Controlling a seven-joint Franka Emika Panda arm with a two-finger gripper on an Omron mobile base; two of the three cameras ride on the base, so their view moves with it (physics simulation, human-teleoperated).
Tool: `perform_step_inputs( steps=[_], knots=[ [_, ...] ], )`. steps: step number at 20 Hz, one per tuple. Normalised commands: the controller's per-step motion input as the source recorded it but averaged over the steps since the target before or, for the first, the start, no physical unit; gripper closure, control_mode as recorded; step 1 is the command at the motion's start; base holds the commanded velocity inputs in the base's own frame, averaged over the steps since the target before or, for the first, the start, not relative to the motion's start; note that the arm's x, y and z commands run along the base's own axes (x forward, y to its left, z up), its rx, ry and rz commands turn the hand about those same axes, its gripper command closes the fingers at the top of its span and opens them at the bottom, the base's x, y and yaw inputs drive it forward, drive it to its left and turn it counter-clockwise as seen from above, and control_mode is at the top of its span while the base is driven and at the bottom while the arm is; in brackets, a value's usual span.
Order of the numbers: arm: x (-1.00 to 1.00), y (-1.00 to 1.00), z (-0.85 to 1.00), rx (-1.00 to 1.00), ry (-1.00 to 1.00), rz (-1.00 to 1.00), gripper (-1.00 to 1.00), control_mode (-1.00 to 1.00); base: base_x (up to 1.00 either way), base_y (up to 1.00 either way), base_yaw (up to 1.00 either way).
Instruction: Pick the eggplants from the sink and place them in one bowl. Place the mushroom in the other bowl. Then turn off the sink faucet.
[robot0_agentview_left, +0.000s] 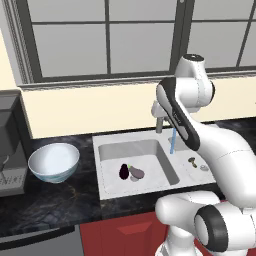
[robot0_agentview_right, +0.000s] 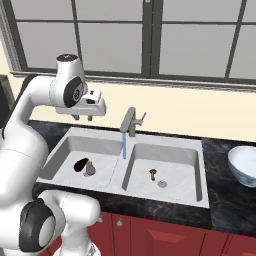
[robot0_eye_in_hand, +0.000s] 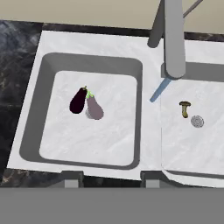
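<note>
Two eggplants lie touching in the left basin of the sink (robot0_eye_in_hand: 150, 131): a near-black one (robot0_eye_in_hand: 78, 100) (robot0_agentview_left: 124, 171) (robot0_agentview_right: 81, 164) and a paler greyish one (robot0_eye_in_hand: 94, 107) (robot0_agentview_left: 136, 173) (robot0_agentview_right: 90, 169). The mushroom (robot0_eye_in_hand: 184, 108) (robot0_agentview_right: 153, 173) (robot0_agentview_left: 192, 160) lies in the right basin beside the round drain (robot0_eye_in_hand: 197, 121). Water (robot0_agentview_right: 124, 145) runs from the faucet (robot0_agentview_right: 131, 121) (robot0_agentview_left: 159, 119) (robot0_eye_in_hand: 174, 35). My gripper (robot0_agentview_right: 82, 118) (robot0_eye_in_hand: 111, 183) hangs open and empty, high above the left basin. One white bowl (robot0_agentview_left: 54, 161) stands on the counter left of the sink, another bowl (robot0_agentview_right: 245, 165) to its right.
A dark coffee machine (robot0_agentview_left: 10, 150) stands at the far left of the black counter (robot0_agentview_left: 50, 205). A window wall (robot0_agentview_right: 150, 40) runs behind the sink. Red cabinet fronts (robot0_agentview_right: 165, 235) sit below the counter edge.
</note>
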Motion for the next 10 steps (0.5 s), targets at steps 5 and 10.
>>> perform_step_inputs(
  steps=[5, 10],
  knots=[
    [-0.02, 0.23, 0.00, 0.01, -0.01, 0.00, -1.00, -1.00, 0.00, 0.00, 0.00],
    [-0.03, 0.27, -0.12, 0.03, 0.00, 0.00, -1.00, -1.00, 0.00, 0.00, 0.00]
  ],
)
